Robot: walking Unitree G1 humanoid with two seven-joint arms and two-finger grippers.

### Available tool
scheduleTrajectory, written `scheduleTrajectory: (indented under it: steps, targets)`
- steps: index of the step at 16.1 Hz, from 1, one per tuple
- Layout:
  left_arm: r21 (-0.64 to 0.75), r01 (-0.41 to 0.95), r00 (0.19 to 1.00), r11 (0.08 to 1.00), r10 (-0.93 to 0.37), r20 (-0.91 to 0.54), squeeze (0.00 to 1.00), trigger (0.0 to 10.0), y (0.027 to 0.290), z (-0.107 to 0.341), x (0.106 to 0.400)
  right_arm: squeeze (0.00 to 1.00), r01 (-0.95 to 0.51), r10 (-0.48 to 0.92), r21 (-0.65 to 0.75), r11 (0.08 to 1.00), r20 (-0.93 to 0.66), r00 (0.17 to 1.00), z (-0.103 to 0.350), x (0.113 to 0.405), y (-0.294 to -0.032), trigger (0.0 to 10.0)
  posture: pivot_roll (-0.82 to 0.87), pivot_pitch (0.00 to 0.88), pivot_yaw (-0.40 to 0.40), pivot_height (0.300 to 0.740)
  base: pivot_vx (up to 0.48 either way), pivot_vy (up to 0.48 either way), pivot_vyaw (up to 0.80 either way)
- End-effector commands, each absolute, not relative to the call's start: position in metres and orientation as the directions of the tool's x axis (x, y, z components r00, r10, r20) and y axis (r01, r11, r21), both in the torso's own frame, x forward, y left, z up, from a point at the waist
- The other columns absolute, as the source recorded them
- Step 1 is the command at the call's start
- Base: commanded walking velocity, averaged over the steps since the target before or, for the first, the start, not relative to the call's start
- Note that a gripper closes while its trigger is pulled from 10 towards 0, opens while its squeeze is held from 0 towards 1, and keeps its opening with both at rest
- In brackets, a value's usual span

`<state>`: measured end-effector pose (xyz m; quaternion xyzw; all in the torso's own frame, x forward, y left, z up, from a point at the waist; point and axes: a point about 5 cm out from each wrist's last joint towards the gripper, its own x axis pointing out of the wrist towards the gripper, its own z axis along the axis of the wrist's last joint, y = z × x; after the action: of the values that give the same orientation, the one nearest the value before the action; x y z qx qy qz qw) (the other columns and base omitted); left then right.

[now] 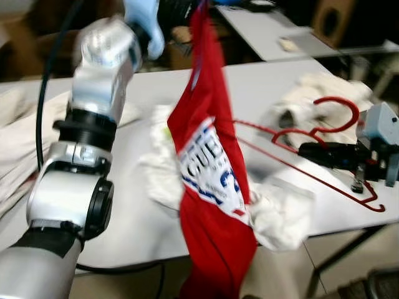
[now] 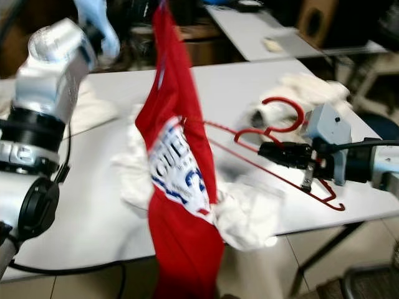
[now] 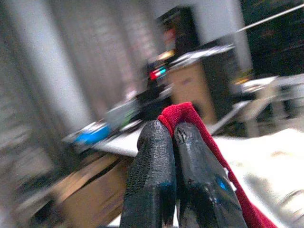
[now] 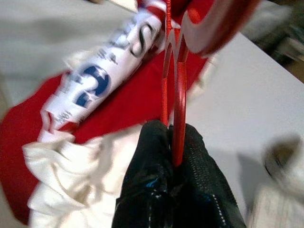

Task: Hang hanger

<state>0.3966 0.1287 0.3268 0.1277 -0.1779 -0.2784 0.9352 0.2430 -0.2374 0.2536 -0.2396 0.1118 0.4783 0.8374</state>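
A red shirt (image 1: 212,187) with a white and blue print hangs upright over the white table's front edge. My raised left arm holds it up by the top. In the left wrist view my left gripper (image 3: 172,137) is shut on a fold of the red cloth (image 3: 187,114). A red wire hanger (image 4: 179,109) lies low over the table at the right, with its hook (image 2: 302,115) toward the far side and one end reaching into the shirt. My right gripper (image 1: 303,149) is shut on the hanger just below the hook.
White garments lie crumpled on the table (image 1: 143,212): one under the shirt (image 1: 280,212), one behind the hanger (image 1: 312,93), one at the far left (image 1: 12,156). A second table (image 1: 268,31) stands behind. A black cable (image 1: 43,93) runs along my left arm.
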Motion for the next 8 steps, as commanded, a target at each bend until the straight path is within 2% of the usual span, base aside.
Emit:
scheduleTrajectory:
  steps: [1, 4, 6, 8]
  targets:
    - [0.371, 0.429, 0.794, 0.824, -0.539, 0.281, 0.0, 10.0, 0.13, 0.33, 0.398, 0.0, -0.855, 0.764, -0.325, 0.404, -0.394, 0.511, 0.268, 0.241, -0.241, 10.0, -0.15, 0.0, 0.018, 0.74, 0.0, 0.0, 0.0]
    - [0.361, 0.413, 0.807, 0.836, -0.519, 0.281, 0.0, 10.0, 0.128, 0.324, 0.401, 0.0, -0.882, 0.813, -0.31, 0.355, -0.364, 0.455, 0.279, 0.239, -0.244, 10.0, -0.15, 0.0, 0.014, 0.74, 0.0, 0.0, 0.0]
    - [0.363, 0.422, 0.795, 0.831, -0.531, 0.293, 0.0, 10.0, 0.122, 0.327, 0.402, 0.0, -0.928, 0.882, -0.248, 0.279, -0.316, 0.349, 0.282, 0.235, -0.23, 10.0, -0.15, 0.0, 0.011, 0.74, 0.0, 0.0, 0.0]
    - [0.357, 0.425, 0.788, 0.832, -0.534, 0.306, 0.0, 10.0, 0.12, 0.331, 0.402, 0.0, -0.947, 0.895, -0.218, 0.236, -0.33, 0.299, 0.275, 0.233, -0.223, 10.0, -0.15, 0.0, 0.011, 0.74, 0.0, 0.0, 0.0]
